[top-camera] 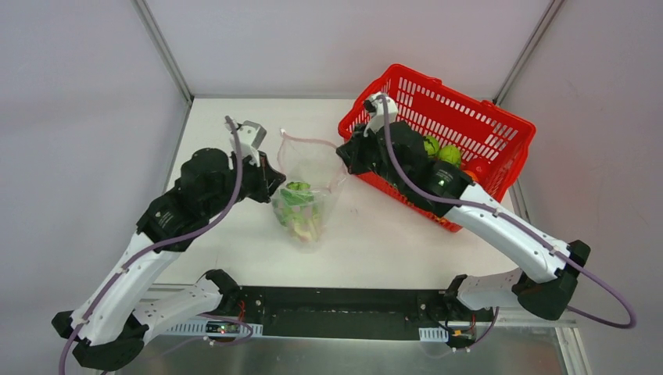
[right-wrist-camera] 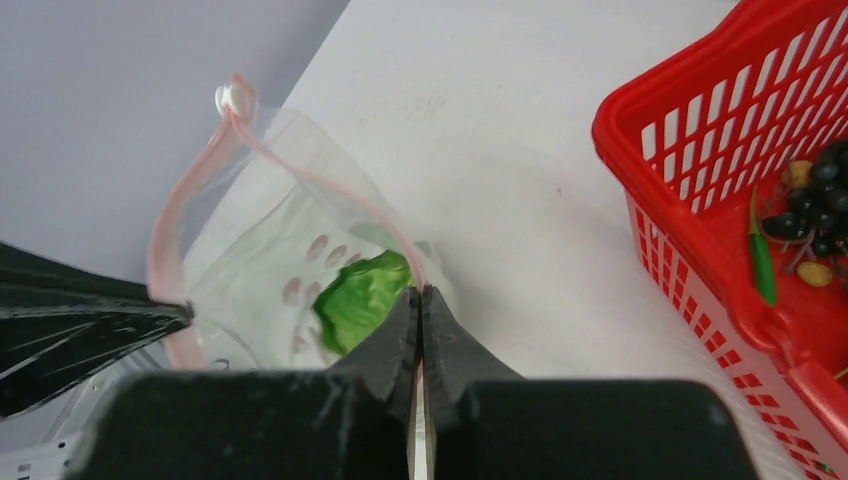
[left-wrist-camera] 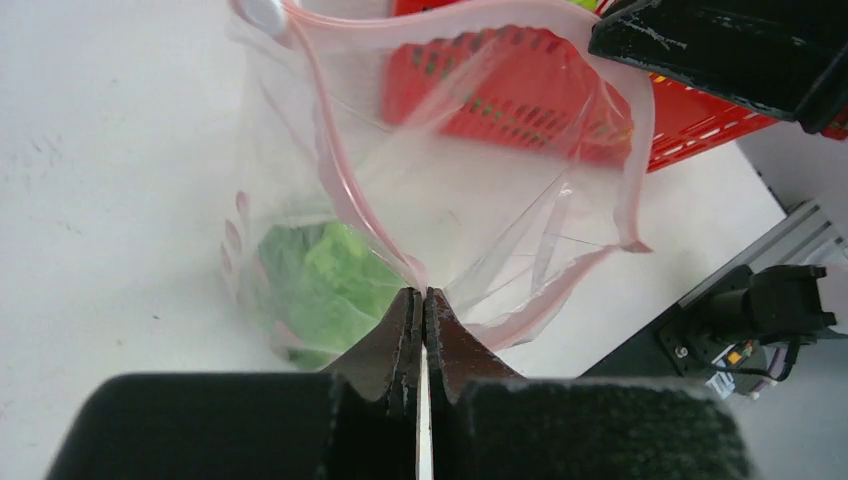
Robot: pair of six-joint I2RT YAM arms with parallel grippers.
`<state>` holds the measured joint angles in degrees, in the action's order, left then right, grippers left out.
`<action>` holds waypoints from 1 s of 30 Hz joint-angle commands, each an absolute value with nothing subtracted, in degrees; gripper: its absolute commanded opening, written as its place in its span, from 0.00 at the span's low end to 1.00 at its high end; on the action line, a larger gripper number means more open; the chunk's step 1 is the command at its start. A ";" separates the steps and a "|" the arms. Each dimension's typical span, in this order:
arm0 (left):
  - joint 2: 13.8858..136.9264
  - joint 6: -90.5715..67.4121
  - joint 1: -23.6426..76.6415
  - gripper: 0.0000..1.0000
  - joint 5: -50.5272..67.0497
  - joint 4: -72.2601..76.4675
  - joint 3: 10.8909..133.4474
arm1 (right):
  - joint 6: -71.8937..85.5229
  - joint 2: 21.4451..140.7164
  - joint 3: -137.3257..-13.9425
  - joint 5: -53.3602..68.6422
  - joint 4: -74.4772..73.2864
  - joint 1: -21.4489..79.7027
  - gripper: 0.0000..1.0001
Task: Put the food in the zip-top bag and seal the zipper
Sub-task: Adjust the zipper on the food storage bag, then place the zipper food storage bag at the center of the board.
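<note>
Left gripper (left-wrist-camera: 422, 300) is pinched tight on the rim of the bag (top-camera: 309, 168). The right gripper (right-wrist-camera: 422, 298) is clamped on the opposite side of the same rim, and the mouth with its pink zipper (left-wrist-camera: 637, 150) gapes open between them. The bag hangs above the table (top-camera: 375, 234) with lettuce (top-camera: 297, 195) down in the bottom. The red basket (top-camera: 469, 117) is just right of it, grapes (right-wrist-camera: 815, 200) lying inside.

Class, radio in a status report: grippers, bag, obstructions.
Left gripper and right gripper shut on zip-top bag mouth. Bag open, lettuce inside, unsealed. More food in red basket. Nothing blocking.
</note>
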<state>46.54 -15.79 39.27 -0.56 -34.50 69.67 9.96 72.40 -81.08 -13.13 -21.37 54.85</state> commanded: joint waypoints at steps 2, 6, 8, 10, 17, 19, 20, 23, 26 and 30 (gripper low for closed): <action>46.52 -15.81 38.67 0.00 0.66 -29.70 66.58 | 11.46 68.54 -73.05 -11.65 -7.17 54.18 0.00; 45.89 -15.19 38.67 0.00 1.72 -32.95 70.40 | 13.93 67.33 -74.46 -1.10 -10.67 52.22 0.00; 45.76 -15.10 38.66 0.00 3.30 -34.88 72.87 | 13.87 67.49 -75.15 1.61 -11.86 52.22 0.00; 44.74 -15.27 38.67 0.00 4.52 -35.21 73.94 | 14.59 67.31 -75.23 1.35 -12.17 52.21 0.00; 44.78 -13.01 38.67 0.00 -2.19 -38.83 74.10 | 16.06 67.14 -71.70 0.87 -9.99 52.25 0.00; 46.17 -12.37 38.67 0.00 -3.66 -40.11 73.36 | 16.75 67.64 -69.23 0.45 -9.77 52.23 0.00; 46.95 -12.27 38.67 0.00 -4.37 -40.57 72.80 | 17.22 67.67 -67.62 -1.48 -9.32 52.21 0.00; 48.14 -13.10 38.67 0.00 -4.67 -38.50 69.59 | 19.20 67.50 -63.21 -3.46 -7.81 52.21 0.00; 49.34 -15.94 38.67 0.05 -4.88 -34.12 66.17 | 20.65 67.71 -62.07 -2.27 -6.99 52.21 0.00; 52.62 -18.92 38.67 0.31 -5.01 -32.92 65.68 | 21.89 67.53 -62.94 -0.53 -4.80 52.21 0.00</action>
<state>50.85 -15.46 39.27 -3.51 -36.93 65.47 19.44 68.71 -61.28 -1.41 -10.04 52.10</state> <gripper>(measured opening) 0.252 0.005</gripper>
